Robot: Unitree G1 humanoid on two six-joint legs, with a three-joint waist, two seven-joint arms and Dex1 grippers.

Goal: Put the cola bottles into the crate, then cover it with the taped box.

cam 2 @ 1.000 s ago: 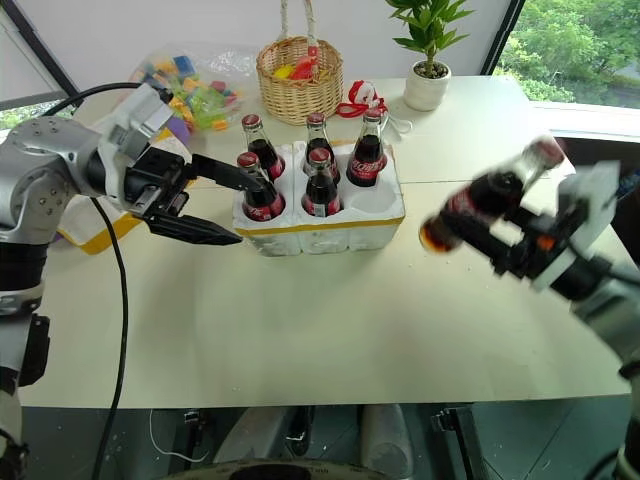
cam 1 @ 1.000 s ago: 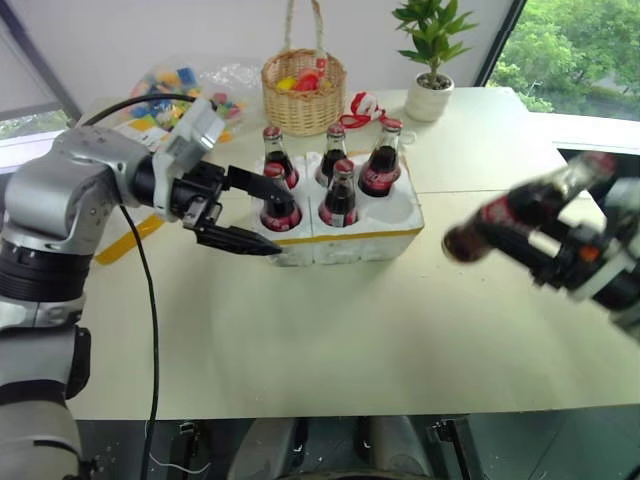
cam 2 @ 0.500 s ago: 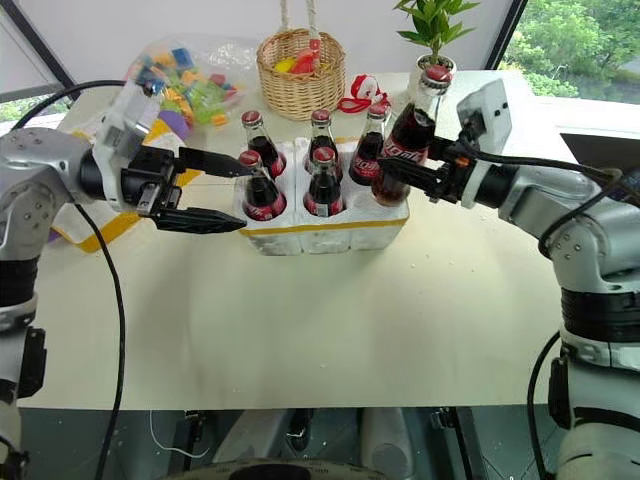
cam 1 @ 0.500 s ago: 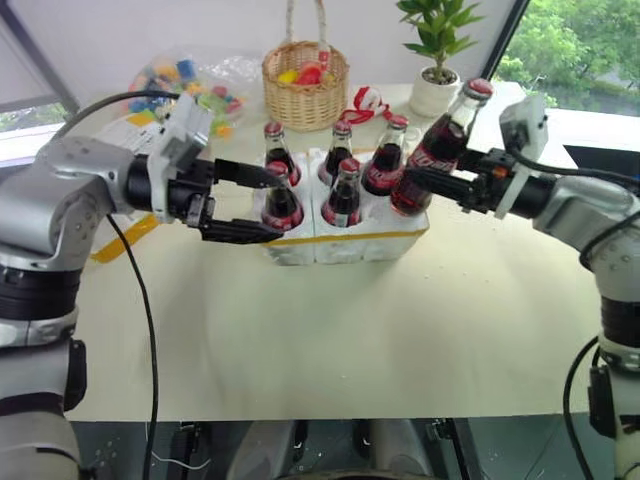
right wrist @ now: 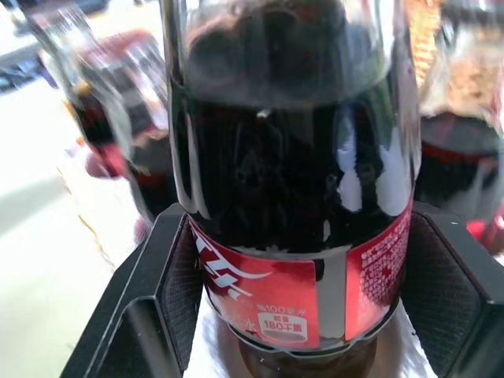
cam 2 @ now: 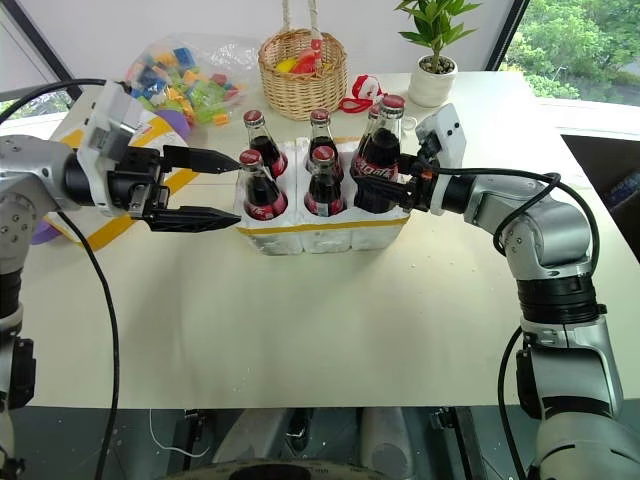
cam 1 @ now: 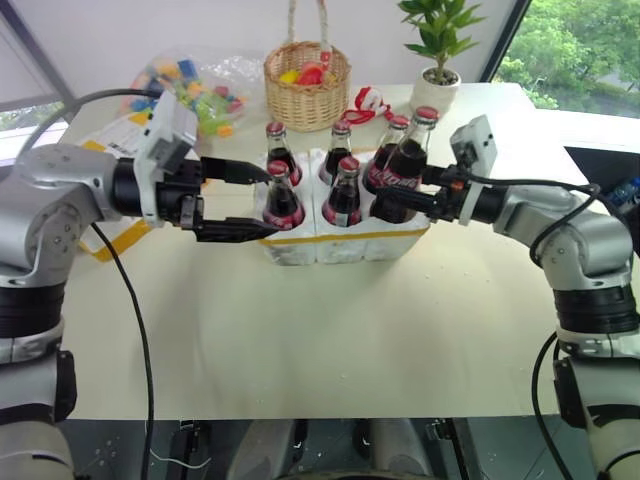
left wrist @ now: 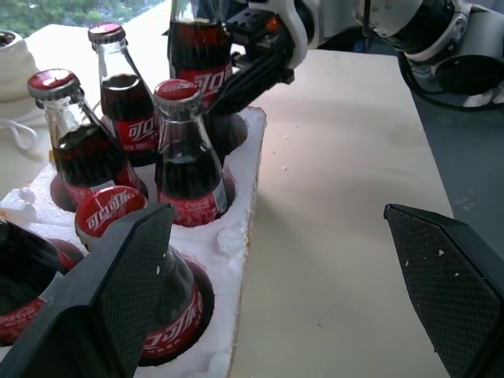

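The white foam crate [cam 1: 345, 245] stands mid-table with several cola bottles [cam 1: 343, 192] upright in its wells. My right gripper [cam 2: 387, 190] is shut on another cola bottle [cam 2: 378, 160] low on its body, holding it upright with its base at the front right well; whether it is seated I cannot tell. My left gripper [cam 1: 268, 203] is open at the crate's left end, with the front left bottle [left wrist: 161, 315] by its fingertips, not gripped. The taped box [cam 2: 100, 225] lies at the left, mostly hidden behind my left arm.
Behind the crate stand a wicker basket [cam 1: 305, 90], a clear bag of colourful toys [cam 1: 195, 85], a red ribboned item [cam 1: 365, 103] and a potted plant [cam 1: 437, 92]. Bare tabletop [cam 1: 330, 330] stretches from the crate to the near edge.
My right arm swung in from the right with its bottle, turned it from tilted to upright and lowered it to the crate's front right well. The left gripper stayed open in place.
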